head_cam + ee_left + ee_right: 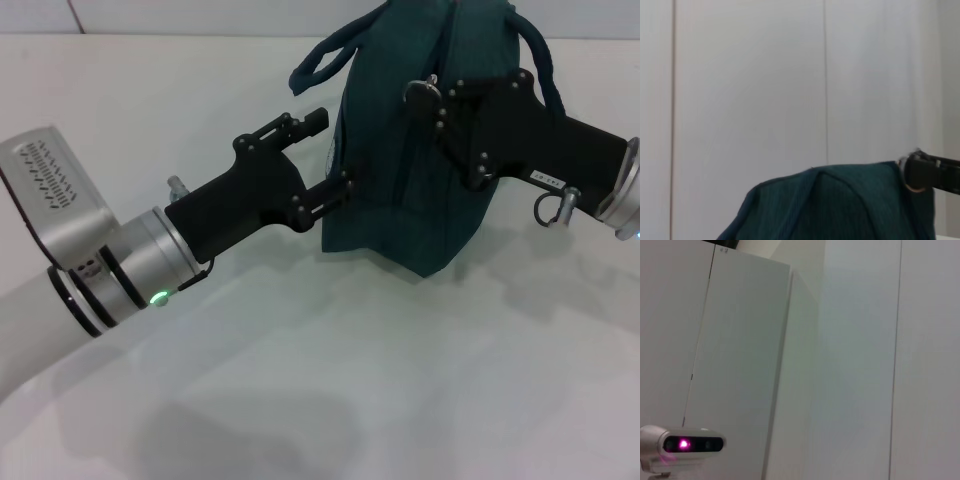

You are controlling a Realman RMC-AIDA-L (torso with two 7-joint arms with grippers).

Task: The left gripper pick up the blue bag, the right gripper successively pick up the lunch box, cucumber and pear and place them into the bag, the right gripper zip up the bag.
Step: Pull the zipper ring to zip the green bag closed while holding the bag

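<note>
The bag (pixel 420 190) is dark teal-blue soft fabric, standing upright on the white table (pixel 330 380) near the far edge, a bit right of centre. Top is pinched to a ridge w/ the zip line running along it; one rounded loop handle (pixel 318 62) flops toward the far-left, another handle (pixel 543 70) curves down the far-right side. The bottom corner nearest the front edge juts out to a point. Lunch box, cucumber & pear aren't visible anywhere on the table.

Left gripper (pixel 335 155) comes in from the front-left, silver-and-white arm w/ green light lit. Its fingers are spread wide: lower finger (pixel 335 195) touches the bag's left side wall, upper finger (pixel 300 125) is in open air just beside the bag, below the left handle. It's spread, not clamped on fabric.

Right gripper (pixel 432 100) reaches in from the right edge, black body lying across the bag's upper right face, tip at the top ridge by the silver ring pull (pixel 424 90). Can't tell if it's pinched on the pull or not.

Left wrist view: bag top (pixel 840 205) w/ right gripper (pixel 920 172) at the ridge. Right wrist view: only wall panels & a small camera (pixel 682 446) w/ a pink light.
</note>
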